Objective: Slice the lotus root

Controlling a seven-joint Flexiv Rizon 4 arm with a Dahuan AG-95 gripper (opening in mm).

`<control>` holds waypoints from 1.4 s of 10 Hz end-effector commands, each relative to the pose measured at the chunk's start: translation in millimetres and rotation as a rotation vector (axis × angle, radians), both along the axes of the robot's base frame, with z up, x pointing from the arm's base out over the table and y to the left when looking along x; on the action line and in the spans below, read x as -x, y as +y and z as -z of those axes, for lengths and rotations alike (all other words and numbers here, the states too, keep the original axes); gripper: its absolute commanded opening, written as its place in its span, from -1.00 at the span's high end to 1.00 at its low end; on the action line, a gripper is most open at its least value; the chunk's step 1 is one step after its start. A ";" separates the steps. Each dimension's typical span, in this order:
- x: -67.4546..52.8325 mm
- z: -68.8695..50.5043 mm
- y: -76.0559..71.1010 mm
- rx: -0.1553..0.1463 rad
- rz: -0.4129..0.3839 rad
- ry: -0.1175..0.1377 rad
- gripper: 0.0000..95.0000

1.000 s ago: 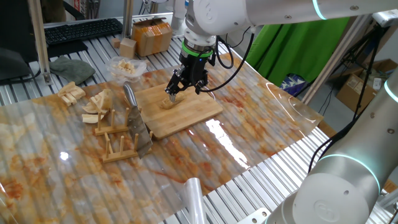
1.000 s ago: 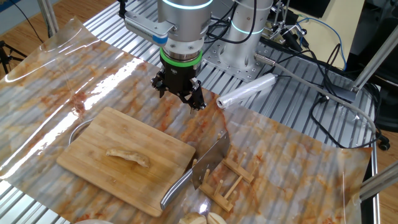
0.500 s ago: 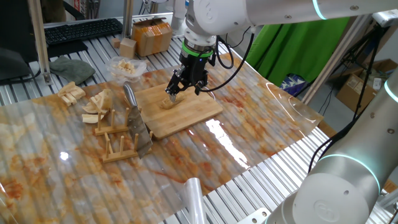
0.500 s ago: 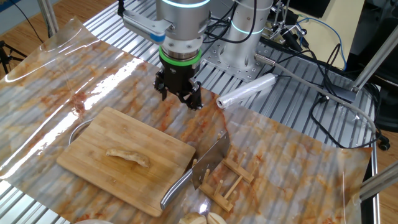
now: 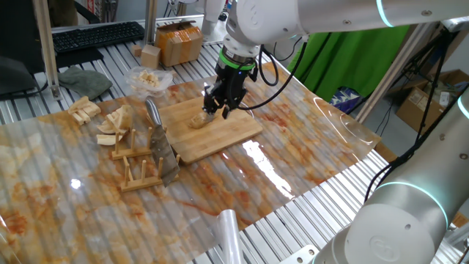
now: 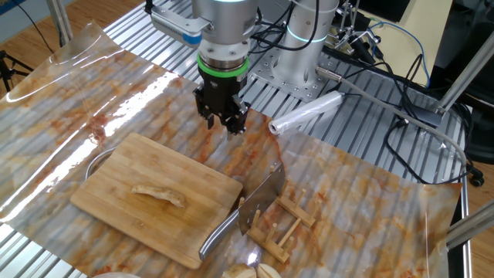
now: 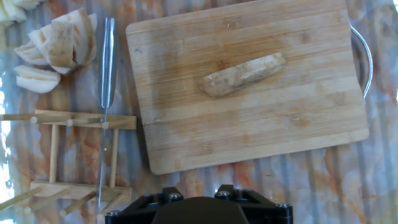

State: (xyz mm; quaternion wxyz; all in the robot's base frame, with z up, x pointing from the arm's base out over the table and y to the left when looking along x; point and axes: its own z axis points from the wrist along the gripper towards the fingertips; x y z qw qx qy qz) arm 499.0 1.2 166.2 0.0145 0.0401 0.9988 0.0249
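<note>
Centrally on the wooden board lies the lotus root, untouched. The gripper hangs above the board's edge holding nothing, its jaws narrowed but apparently not quite shut. Beside the board a cleaver leans in a wooden rack, with tan wedges on the bench beyond it.

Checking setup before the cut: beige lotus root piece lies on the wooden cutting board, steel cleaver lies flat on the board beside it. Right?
One error: the steel cleaver is not on the wooden cutting board; it stands on edge in the wooden rack beside the board, as the other fixed view shows. The beige lotus root piece does lie on the board.
</note>
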 end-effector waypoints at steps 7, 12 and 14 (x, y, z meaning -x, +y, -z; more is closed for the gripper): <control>0.0 0.8 1.6 -0.007 0.009 0.001 1.00; -4.7 14.0 15.2 -0.005 0.070 0.004 0.60; -7.7 19.2 22.9 -0.009 0.086 0.005 0.60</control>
